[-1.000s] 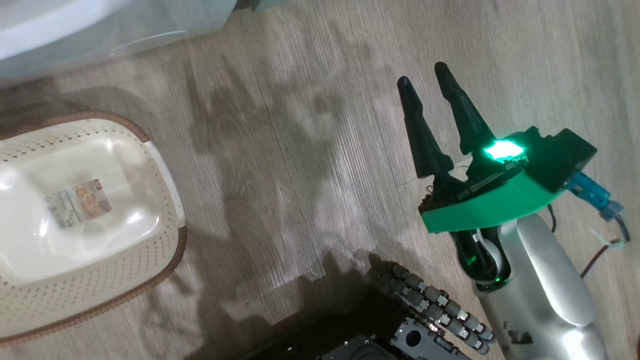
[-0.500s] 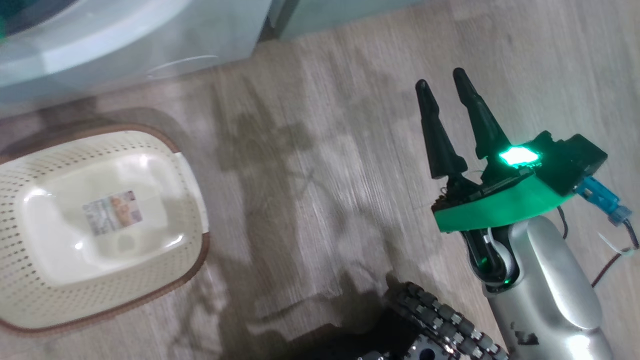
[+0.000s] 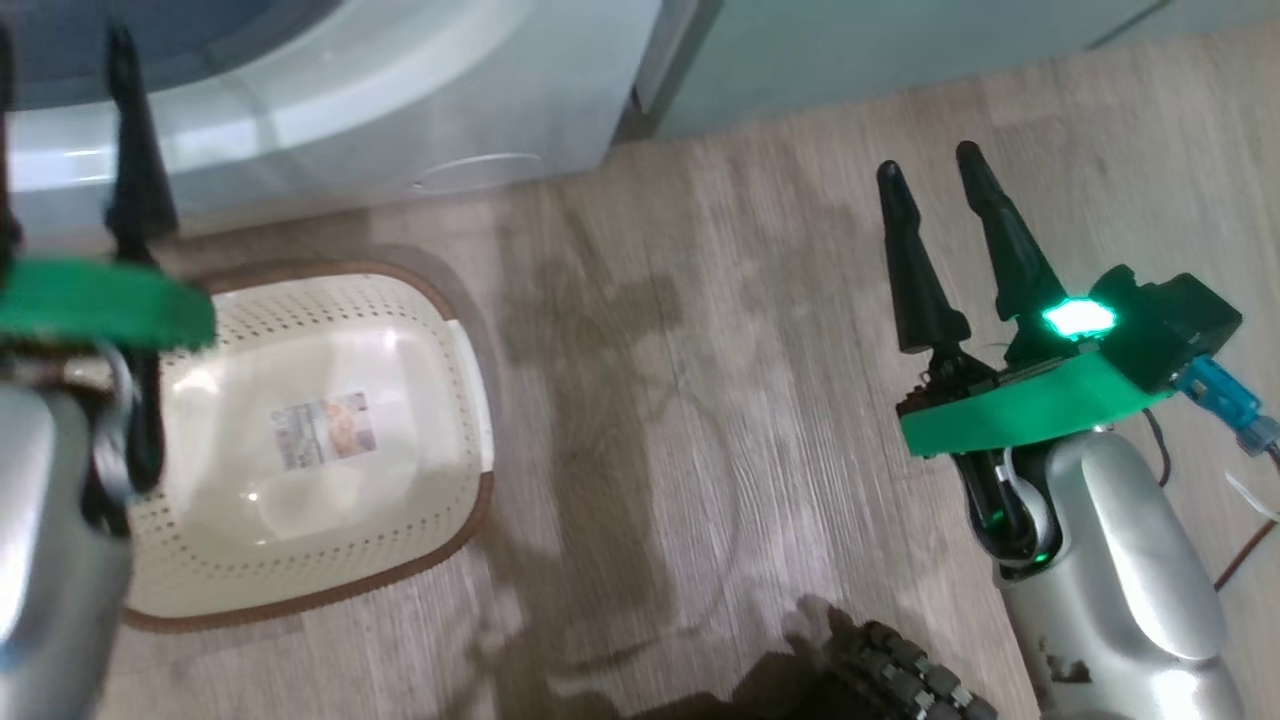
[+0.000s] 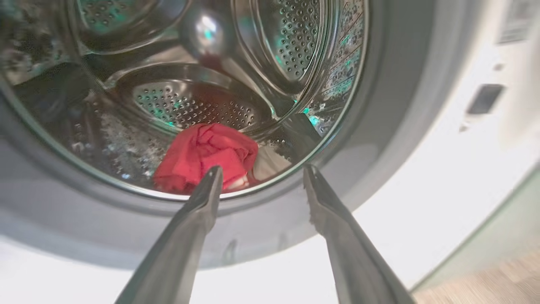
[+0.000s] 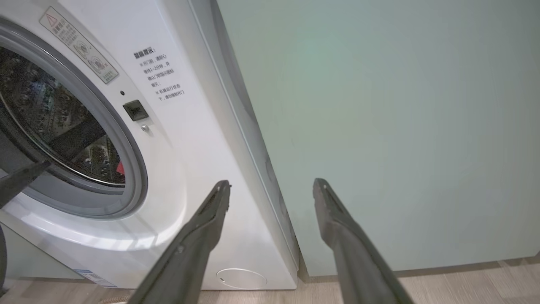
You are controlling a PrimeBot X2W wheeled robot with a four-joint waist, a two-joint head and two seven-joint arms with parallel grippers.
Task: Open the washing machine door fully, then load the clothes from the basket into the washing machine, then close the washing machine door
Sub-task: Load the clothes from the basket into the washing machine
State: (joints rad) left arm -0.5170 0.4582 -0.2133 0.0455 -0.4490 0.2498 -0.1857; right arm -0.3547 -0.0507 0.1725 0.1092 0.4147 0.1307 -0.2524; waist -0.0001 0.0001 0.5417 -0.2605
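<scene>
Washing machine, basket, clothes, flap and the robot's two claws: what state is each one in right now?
Washing machine: front opening uncovered, steel drum exposed.
Red clothes: bunched up, lying inside the drum near its front lip.
Basket: upright on the floor, empty, bottom label showing.
Small round flap: shut.
Left claw: open, empty, pointed at the drum opening.
Right claw: open, empty, above the floor.

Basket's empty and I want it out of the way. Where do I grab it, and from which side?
I'd grip the white side handle on the basket's edge nearest the right gripper. Come straight down from above, one finger inside the wall, one outside: the basket sits upright, mouth up, and that thin edge should fit the open jaws.
</scene>
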